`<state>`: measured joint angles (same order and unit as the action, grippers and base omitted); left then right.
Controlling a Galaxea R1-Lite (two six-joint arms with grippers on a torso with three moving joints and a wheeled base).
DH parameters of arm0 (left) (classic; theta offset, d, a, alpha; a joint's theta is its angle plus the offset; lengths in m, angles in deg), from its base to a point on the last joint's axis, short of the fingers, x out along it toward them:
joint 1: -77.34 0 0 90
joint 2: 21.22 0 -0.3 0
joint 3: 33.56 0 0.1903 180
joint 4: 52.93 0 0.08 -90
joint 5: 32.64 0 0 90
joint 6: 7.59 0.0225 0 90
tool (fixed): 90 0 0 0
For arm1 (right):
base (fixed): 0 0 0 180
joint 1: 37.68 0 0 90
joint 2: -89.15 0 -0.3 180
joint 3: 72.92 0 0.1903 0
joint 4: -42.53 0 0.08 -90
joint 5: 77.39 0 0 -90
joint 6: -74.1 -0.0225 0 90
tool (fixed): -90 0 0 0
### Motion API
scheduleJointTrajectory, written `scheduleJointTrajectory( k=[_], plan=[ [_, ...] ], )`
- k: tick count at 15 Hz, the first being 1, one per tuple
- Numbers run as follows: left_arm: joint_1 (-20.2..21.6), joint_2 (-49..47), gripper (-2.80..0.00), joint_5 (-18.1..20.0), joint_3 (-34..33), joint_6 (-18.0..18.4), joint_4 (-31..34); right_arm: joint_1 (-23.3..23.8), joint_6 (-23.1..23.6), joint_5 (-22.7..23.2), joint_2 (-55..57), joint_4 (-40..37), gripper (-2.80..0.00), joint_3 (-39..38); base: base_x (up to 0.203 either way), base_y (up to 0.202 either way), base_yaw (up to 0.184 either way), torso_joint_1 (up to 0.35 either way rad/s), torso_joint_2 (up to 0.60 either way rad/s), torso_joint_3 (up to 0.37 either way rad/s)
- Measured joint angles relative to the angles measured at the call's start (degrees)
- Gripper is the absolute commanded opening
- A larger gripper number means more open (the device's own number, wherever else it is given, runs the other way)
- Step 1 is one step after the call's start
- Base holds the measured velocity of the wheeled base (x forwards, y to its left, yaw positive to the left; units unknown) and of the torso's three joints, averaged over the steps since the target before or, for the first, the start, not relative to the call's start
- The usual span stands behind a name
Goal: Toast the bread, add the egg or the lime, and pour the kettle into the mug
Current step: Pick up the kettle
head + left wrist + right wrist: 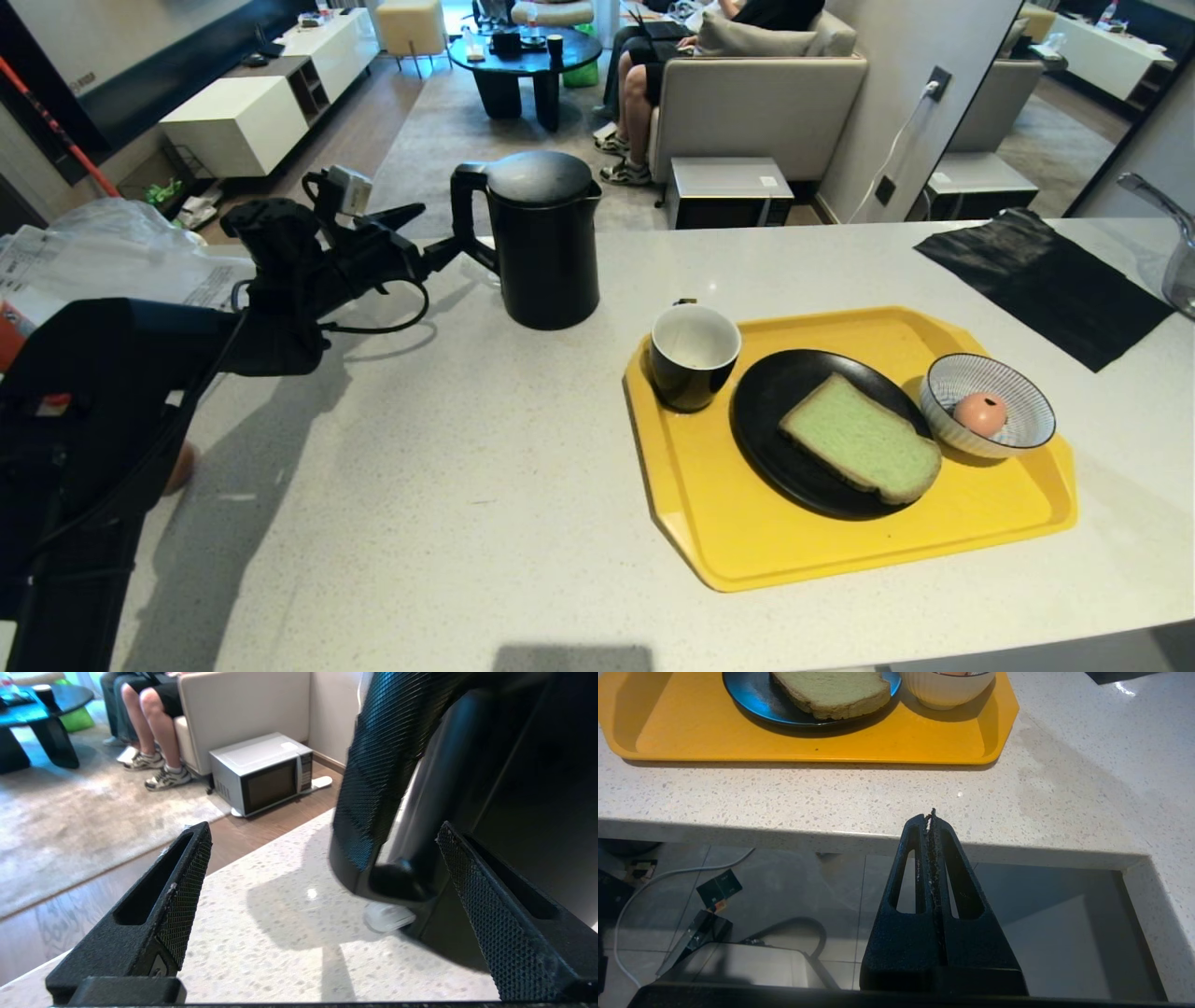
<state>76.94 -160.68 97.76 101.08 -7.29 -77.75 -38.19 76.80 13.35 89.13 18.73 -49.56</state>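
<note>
The tall black kettle (546, 252) stands at the back of the white counter, its loop handle (464, 215) turned left. My left gripper (431, 238) is open at that handle; in the left wrist view the handle (373, 788) sits between the spread fingers (187, 882), with no grip on it. On the yellow tray (840, 551) at the right are the black mug (693, 355), the green bread (861, 439) on a black plate (775, 439), and the pinkish egg (980, 413) in a striped bowl (1022, 439). My right gripper (930, 814) is shut and empty, parked below the counter's front edge.
A black mat (1046, 280) lies at the back right of the counter and a plastic bag (112, 252) at the far left. Beyond the counter a microwave (728, 191) sits on the floor and a person (644, 93) sits on a sofa.
</note>
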Motion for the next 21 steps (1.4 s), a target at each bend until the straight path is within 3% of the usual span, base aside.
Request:
scheduleJointTrajectory(
  k=[9,12,21],
  plan=[
    [-0.8,1.4,0.00,-1.6,0.0,1.0,-0.5,0.0,-0.1,0.0,0.0,0.0,-2.80,0.0,0.000,0.000,0.000,0.000,0.00,0.000],
    [-1.7,1.0,0.00,-5.2,0.0,1.5,-0.8,0.0,-0.1,0.0,0.0,0.0,-2.80,0.0,0.000,0.000,0.000,0.000,0.00,0.000],
    [-3.4,0.6,0.00,-8.3,-0.2,0.3,0.9,0.0,-0.1,0.0,0.0,0.0,-2.80,0.0,0.000,0.000,0.000,0.000,0.00,0.000]
  ],
)
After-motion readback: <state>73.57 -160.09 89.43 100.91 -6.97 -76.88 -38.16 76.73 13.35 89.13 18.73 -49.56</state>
